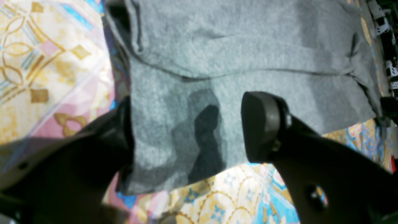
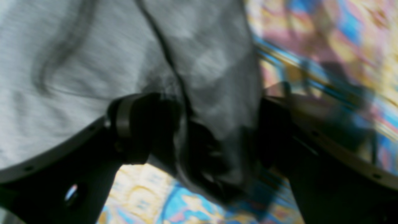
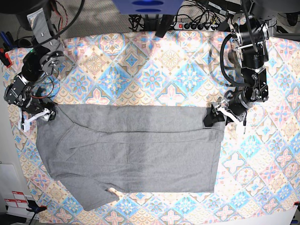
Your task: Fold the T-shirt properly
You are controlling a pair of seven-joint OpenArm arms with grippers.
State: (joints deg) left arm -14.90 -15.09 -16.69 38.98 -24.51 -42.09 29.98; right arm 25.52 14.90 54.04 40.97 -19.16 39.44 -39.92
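Observation:
The grey T-shirt lies flat on the patterned tablecloth, its upper part folded down into a straight top edge. My left gripper sits at the shirt's top right corner. In the left wrist view this gripper is open and straddles the T-shirt corner, one finger under the cloth edge and the other above it. My right gripper is at the top left corner. In the blurred right wrist view it stands wide open with a dark fold of the T-shirt between its fingers.
A blue object lies toward the table's far edge. The table's left edge runs close to the right arm's base. One sleeve spreads toward the front left.

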